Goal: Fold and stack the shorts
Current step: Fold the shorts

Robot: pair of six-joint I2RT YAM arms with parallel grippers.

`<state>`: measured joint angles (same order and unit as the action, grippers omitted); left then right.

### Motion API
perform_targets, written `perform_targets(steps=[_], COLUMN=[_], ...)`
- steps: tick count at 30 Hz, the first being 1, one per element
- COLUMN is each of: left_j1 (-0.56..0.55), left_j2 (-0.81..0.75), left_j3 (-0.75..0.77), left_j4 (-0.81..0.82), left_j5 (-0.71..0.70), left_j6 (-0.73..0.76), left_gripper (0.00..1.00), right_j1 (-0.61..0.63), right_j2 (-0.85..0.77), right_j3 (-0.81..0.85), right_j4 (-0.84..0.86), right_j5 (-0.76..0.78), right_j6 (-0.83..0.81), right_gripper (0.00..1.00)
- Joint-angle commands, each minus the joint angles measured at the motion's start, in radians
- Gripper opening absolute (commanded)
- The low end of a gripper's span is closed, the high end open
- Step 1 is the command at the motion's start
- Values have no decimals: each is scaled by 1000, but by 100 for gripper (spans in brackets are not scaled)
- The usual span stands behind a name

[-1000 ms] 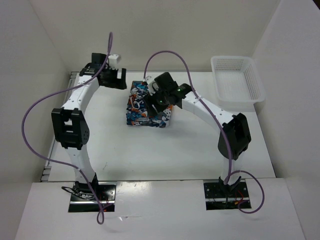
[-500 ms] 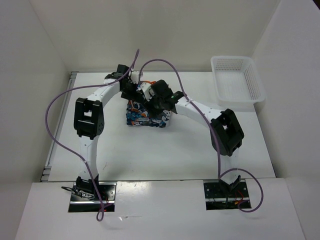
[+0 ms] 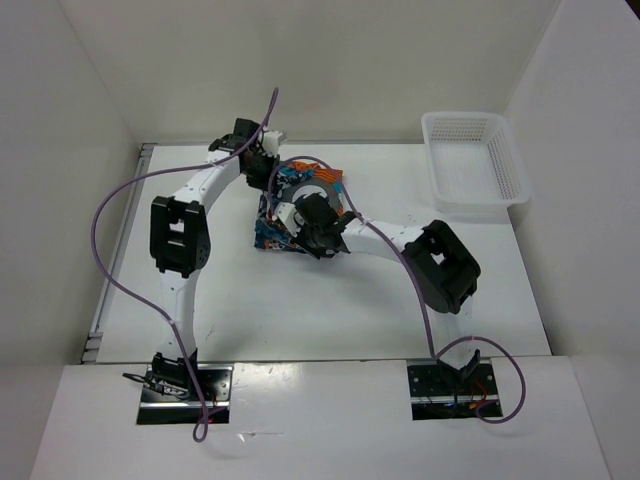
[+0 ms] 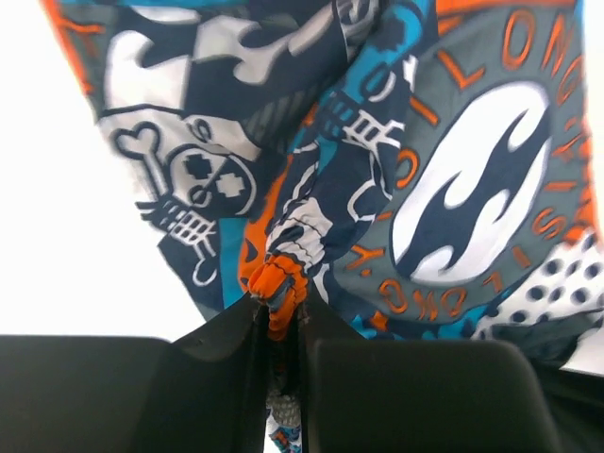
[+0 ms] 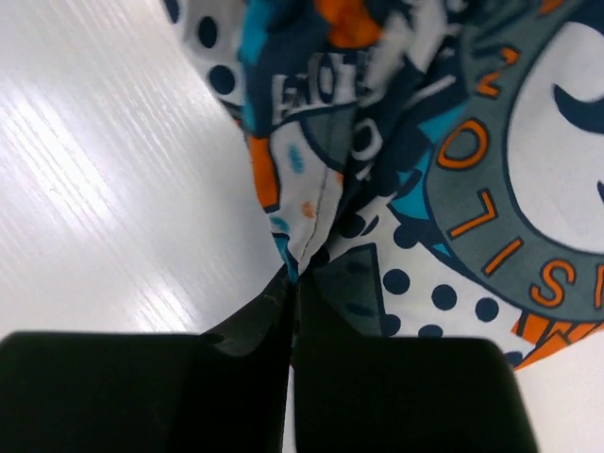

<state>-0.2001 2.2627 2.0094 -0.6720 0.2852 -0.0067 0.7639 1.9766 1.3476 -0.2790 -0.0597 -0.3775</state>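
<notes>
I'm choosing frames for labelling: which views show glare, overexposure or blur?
Left wrist: table blown out white, shorts print sharp. Right wrist: streaky glare on the table, print crisp. Top external: even light, soft shadows, no blur.

The shorts (image 3: 322, 186) are showing a busy print in teal-blue, orange, white and navy: a grey ring with orange lettering around a white-and-navy emblem, white skull figures, and navy dots on white. The left end effector (image 4: 280, 311) and right end effector (image 5: 294, 283) are showing black. Right of the shorts, the basket (image 3: 472, 165) is showing white mesh. The counter (image 3: 300, 300) beneath the shorts is showing glossy white.
</notes>
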Motion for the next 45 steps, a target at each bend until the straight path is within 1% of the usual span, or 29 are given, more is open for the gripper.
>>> perform_targets(steps=[1, 2, 4, 5, 8, 9, 10, 12, 13, 15, 16, 17, 19, 20, 21, 23, 24, 27, 31, 32, 35, 36, 37, 40, 42, 43, 45], left_j1=[33, 33, 42, 42, 42, 42, 42, 42, 42, 42, 42, 42, 42, 42, 42, 42, 53, 53, 53, 62, 71, 71, 71, 71, 71, 71, 71], left_j2=[12, 41, 69, 93, 126, 126, 139, 162, 162, 163, 150, 135, 104, 91, 75, 14, -11, -125, -187, -187, -210, -219, -229, -229, -219, -204, -175], left_j3=[139, 159, 189, 198, 175, 175, 164, 164, 164, 164, 164, 164, 164, 164, 155, 143, 134, 62, -98, -180, -294, -361, -391, -449, -460, -460, -460], left_j4=[31, 31, 9, 9, -1, -1, 9, 9, 9, 9, 20, 20, 20, 20, 20, 20, 20, 29, 20, 20, 31, 31, 60, 92, 92, 92, 92], left_j5=[-46, -46, -58, -58, -29, -29, -29, -29, -40, -49, -49, -61, -72, -72, -72, -72, -72, -63, -63, -63, -12, 17, 17, 17, 26, 41, 51], left_j6=[7, 7, 7, 7, 7, 7, 7, 7, 7, 7, 7, 7, 7, 7, 7, 7, 7, 7, 7, 7, 7, 7, 7, 7, 7, 7, 7], left_gripper=[14, 14, 18, 24, 31, 34, 35, 38, 43, 48, 53, 64, 74, 79, 88, 95, 100, 100, 100, 100, 100, 100, 100, 100, 100, 100, 100], right_j1=[25, 34, 34, 34, 34, 34, 34, 34, 34, 34, 34, 34, 34, 6, -6, -59, -80, -167, -277, -303, -328, -340, -341, -351, -351, -351, -351], right_j2=[-65, -65, -65, -65, -56, -56, -56, -56, -68, -103, -119, -136, -192, -211, -228, -266, -266, -254, -159, -147, -114, -114, -102, -78, -62, -50, -41], right_j3=[-39, -53, -53, -53, -27, -15, -15, 16, 27, 73, 108, 123, 157, 157, 166, 156, 156, 88, 27, 18, -18, -43, -57, -108, -127, -139, -150], right_j4=[27, 37, 46, 46, 46, 37, 28, 14, 5, -8, -25, -35, -20, -9, 3, 41, 41, 64, 55, 46, 37, 37, 53, 89, 118, 130, 152], right_j5=[0, 0, 0, -11, -29, -38, -49, -87, -101, -123, -132, -152, -163, -178, -187, -187, -175, -175, -238, -250, -333, -354, -386, -422, -459, -509, -537], right_j6=[-32, -32, -32, -32, -32, -32, -32, -32, -21, 18, 29, 57, 107, 168, 202, 271, 332, 414, 528, 541, 580, 598, 638, 687, 709, 732, 753], right_gripper=[0, 0, 0, 0, 0, 4, 7, 23, 38, 60, 71, 74, 80, 81, 81, 81, 81, 81, 81, 81, 81, 81, 81, 80, 77, 75, 71])
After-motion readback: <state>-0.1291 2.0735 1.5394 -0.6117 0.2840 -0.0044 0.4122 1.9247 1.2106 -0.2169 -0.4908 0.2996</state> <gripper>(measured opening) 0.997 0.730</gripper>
